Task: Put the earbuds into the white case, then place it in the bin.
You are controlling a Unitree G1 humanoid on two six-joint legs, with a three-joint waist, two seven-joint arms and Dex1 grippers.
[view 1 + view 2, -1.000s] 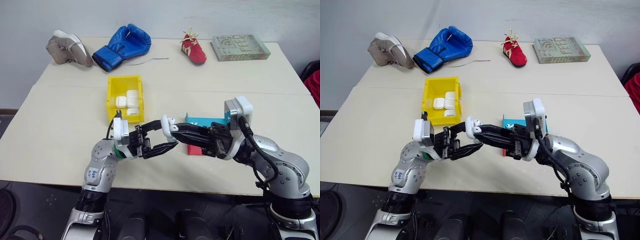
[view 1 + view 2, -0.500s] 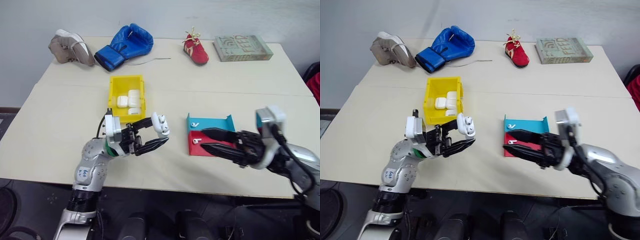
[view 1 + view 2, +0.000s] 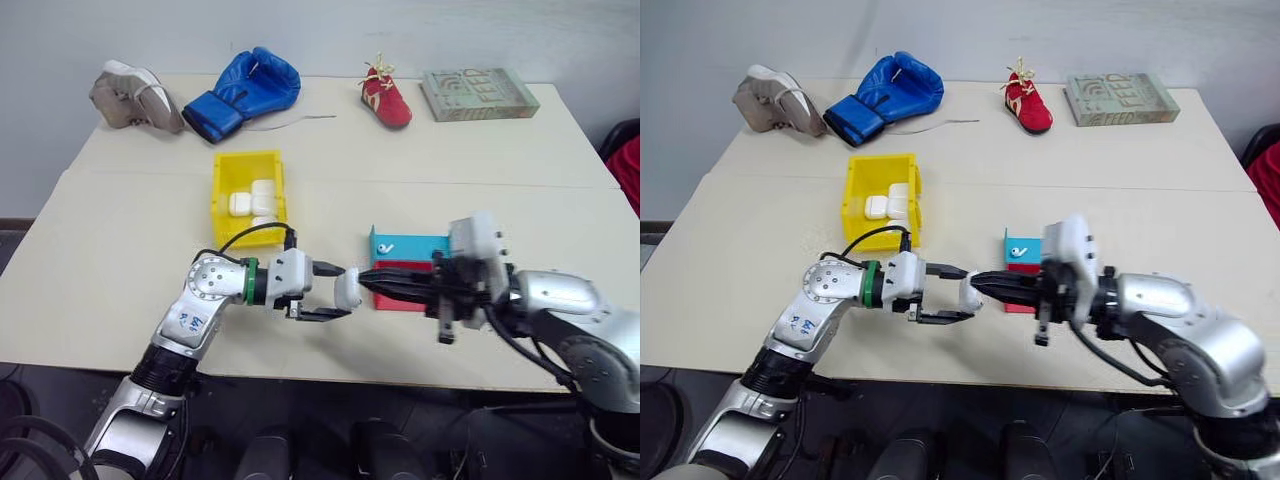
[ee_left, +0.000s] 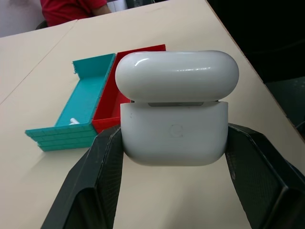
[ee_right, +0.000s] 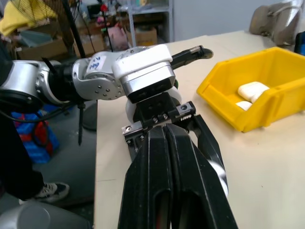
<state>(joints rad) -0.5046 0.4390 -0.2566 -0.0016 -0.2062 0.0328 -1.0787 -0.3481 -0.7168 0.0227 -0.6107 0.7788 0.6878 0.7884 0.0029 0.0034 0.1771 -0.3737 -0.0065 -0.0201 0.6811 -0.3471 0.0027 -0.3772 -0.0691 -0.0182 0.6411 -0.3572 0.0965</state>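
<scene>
Clamped between its two black fingers, the left gripper held the small glossy white rounded plastic case above the pale table, one finger against each side wall. The case's hinged lid stood slightly raised, a thin dark gap showing under it in the left wrist view. Facing it, the right gripper had its fingers pressed together with nothing visible between them, their tips right at the case; whether they touched it could not be told. Just behind the meeting point sat two shallow ribbed plastic trays side by side, a teal tray and a red tray. One tiny glossy white earbud lay in the teal tray. Farther back and to the left stood the bright yellow open-top plastic bin with tall smooth walls, holding several white cases. Along the far edge lay a beige shoe, a shiny blue boxing glove, a small red shoe and a grey-green book.
</scene>
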